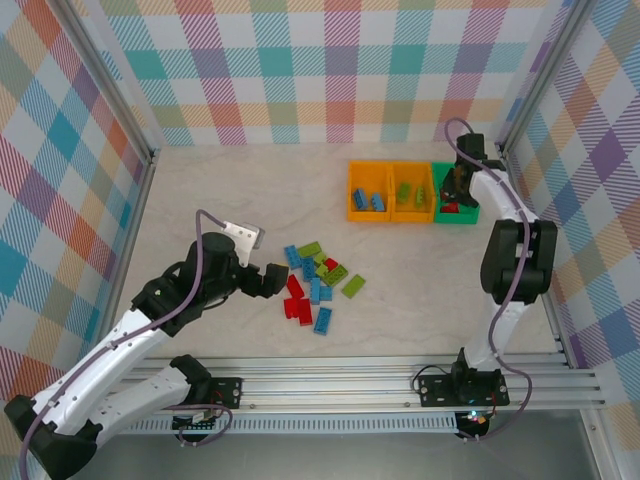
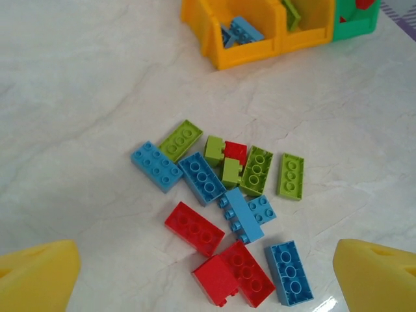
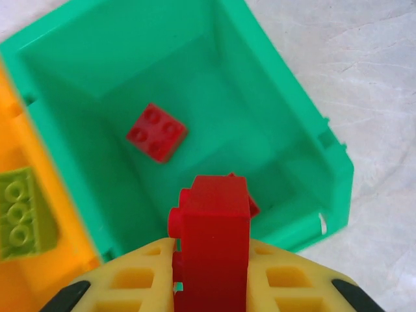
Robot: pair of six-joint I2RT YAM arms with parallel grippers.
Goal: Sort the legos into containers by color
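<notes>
Above the green container (image 1: 458, 220) my right gripper (image 1: 455, 186) is shut on a red lego (image 3: 211, 240), which stands on end between the yellow fingers (image 3: 136, 279). A small red lego (image 3: 156, 132) lies on that container's (image 3: 273, 97) floor. My left gripper (image 1: 268, 280) hangs open just left of the loose pile of blue, red and lime legos (image 1: 315, 285). From the left wrist, the pile (image 2: 227, 208) spreads between and beyond the two fingertips (image 2: 36, 276), with nothing in them. Blue legos (image 2: 237, 32) lie in the left orange container (image 1: 367, 215), lime ones (image 1: 405, 190) in the middle one (image 1: 410, 215).
The three containers stand in a row at the back right, close to the right frame post (image 1: 540, 170). Checked walls close off the back and sides. Bare tabletop (image 1: 250, 190) lies left of the containers and behind the pile.
</notes>
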